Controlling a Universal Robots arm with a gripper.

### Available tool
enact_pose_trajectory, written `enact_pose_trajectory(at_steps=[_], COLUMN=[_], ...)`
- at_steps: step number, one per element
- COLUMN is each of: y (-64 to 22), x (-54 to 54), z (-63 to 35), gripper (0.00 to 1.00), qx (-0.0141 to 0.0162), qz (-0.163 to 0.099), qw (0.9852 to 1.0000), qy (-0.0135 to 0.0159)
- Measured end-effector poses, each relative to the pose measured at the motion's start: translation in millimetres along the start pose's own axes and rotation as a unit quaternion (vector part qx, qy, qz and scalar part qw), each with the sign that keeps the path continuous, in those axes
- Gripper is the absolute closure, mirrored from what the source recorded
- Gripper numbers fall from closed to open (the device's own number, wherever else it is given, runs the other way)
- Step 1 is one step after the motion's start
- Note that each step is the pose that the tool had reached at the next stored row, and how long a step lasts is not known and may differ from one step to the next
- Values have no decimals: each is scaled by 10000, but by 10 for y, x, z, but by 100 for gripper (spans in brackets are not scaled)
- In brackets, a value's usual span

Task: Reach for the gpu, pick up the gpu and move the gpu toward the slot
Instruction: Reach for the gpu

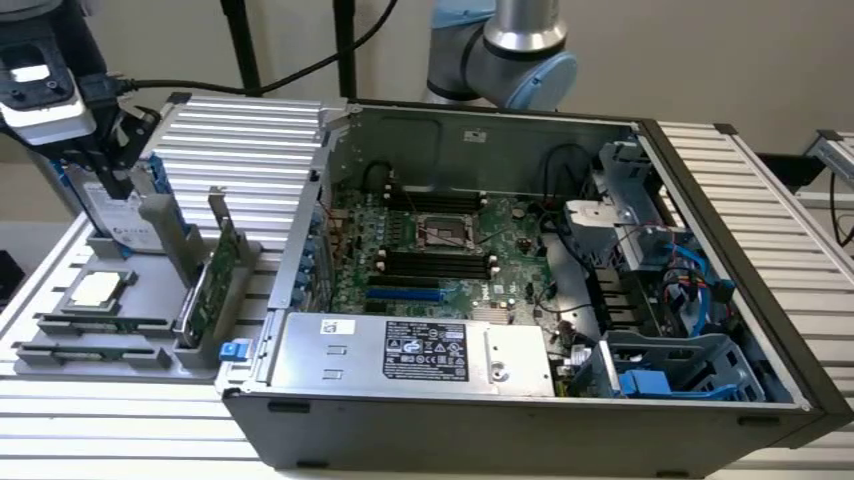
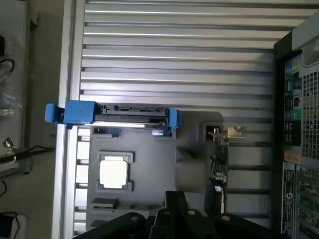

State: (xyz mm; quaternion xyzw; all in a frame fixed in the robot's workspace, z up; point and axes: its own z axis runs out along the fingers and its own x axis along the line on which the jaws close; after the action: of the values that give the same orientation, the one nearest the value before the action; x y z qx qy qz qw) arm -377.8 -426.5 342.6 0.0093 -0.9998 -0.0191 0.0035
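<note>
Exterior view: thin flat green gpu (image 1: pixel 210 285)

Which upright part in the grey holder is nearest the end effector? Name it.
The silver hard drive with blue rails, just under the end effector; the green gpu stands farther off.

My gripper (image 1: pixel 112 168) hangs at the exterior view's far left, pointing downward, with my wrist (image 1: pixel 47 85) above it, upright as far as I can judge. A silver-and-blue joint (image 1: pixel 514 50) of my arm stands at top centre.
</note>
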Motion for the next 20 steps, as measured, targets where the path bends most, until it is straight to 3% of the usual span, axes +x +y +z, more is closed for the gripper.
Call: enact_pose_trajectory(at_steps=[11,17,20], y=[-228,-303,-307], x=[-432,-580,-591], z=[-9,-3,-2], gripper=[89,89,89], qx=[-1,0,0], qz=[1,1,1], qw=[10000,10000,10000], qy=[15,14,16])
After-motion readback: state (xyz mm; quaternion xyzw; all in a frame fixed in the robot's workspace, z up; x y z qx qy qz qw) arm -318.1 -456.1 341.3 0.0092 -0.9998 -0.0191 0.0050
